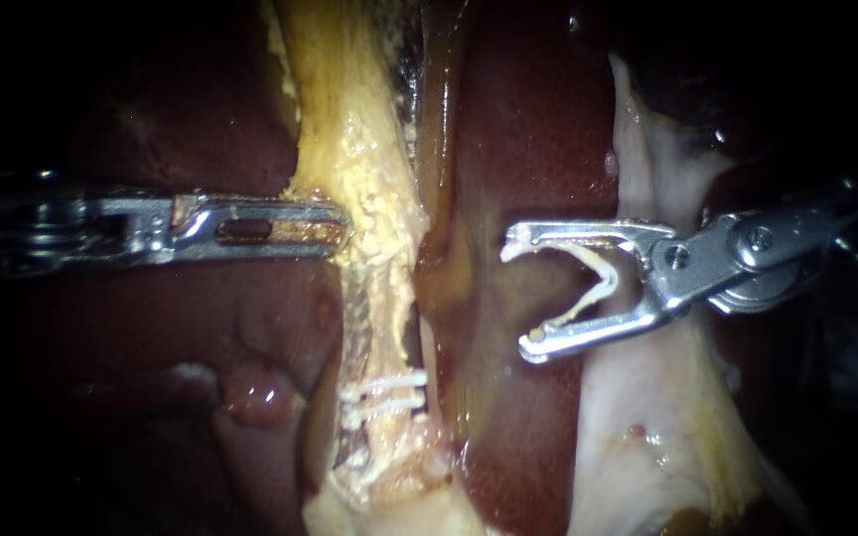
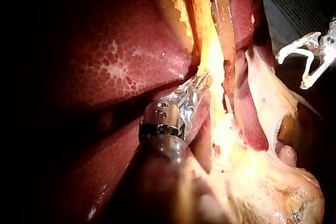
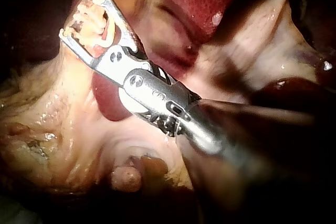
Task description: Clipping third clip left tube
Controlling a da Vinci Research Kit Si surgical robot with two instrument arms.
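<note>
Endoscope view: the dark red liver (image 1: 518, 129) fills the field. The yellow left tube (image 1: 369, 179) runs down it, left of centre. The left instrument (image 1: 335, 233) has its tool closed on that tube's edge, above 2 white clips (image 1: 384, 392) crossing its lower part. The right instrument (image 1: 520, 298) has its tool spread wide over liver, near the tube but clear of it, both jaws holding an open clip (image 1: 598, 283).

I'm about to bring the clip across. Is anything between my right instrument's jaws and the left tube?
Yes. A brownish strand of tissue runs alongside the left tube, on the side facing the right instrument and its clip.
</note>
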